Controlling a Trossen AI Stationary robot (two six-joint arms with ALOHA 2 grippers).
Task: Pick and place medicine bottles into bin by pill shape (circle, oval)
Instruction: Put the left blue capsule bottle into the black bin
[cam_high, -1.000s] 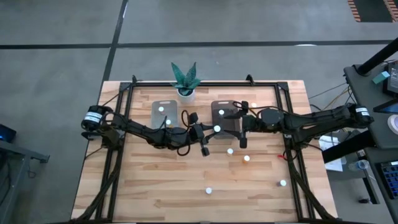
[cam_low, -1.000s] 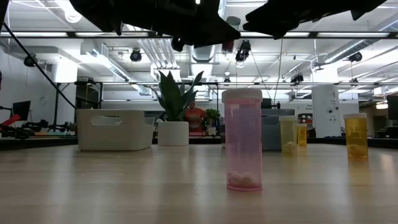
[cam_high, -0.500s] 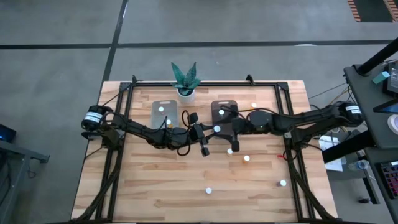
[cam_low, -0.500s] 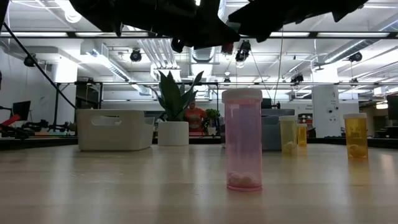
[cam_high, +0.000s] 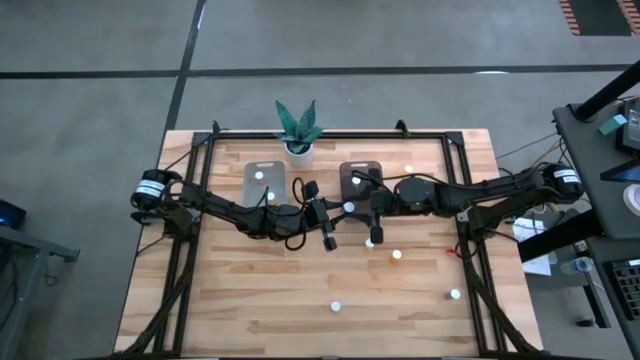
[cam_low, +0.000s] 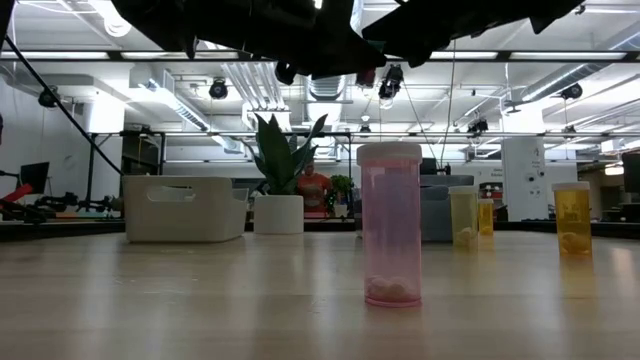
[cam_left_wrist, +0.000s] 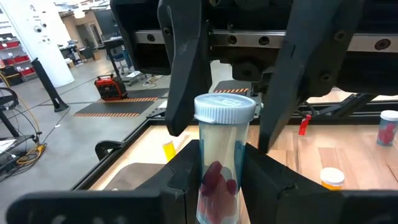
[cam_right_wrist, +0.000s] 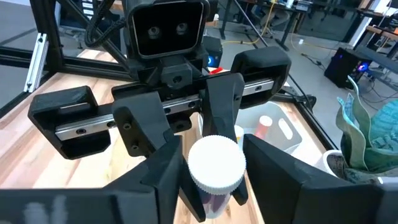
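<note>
The left gripper (cam_left_wrist: 222, 186) is pinching a medicine bottle (cam_left_wrist: 222, 155) by its lower body and holds it upright above the worktop (cam_high: 250, 290); it has a white cap and reddish pills at the bottom. The right gripper (cam_right_wrist: 214, 180) faces it head-on, its fingers spread on either side of that same cap, very close to it (a thin gap shows on each side from the left wrist, so I would not call it a grip). The two grippers meet over the middle of the worktop.

Just beyond the right gripper lies the dark grey bin (cam_high: 360, 178), with one white cap showing inside. Beside the left arm, a little behind its gripper, sits the light grey bin (cam_high: 262, 180), with two bottles in it.

On the near side of the right gripper, two loose bottles stand on the wood, one (cam_high: 369, 242) almost under it and another (cam_high: 396, 255) a bit farther out. Two more stand well apart near the front edge: one (cam_high: 336, 306) ahead of the grippers, one (cam_high: 454, 294) off to the right arm's side.

Farthest back, behind both bins, stands a green plant (cam_high: 298, 125) in its white pot.
</note>
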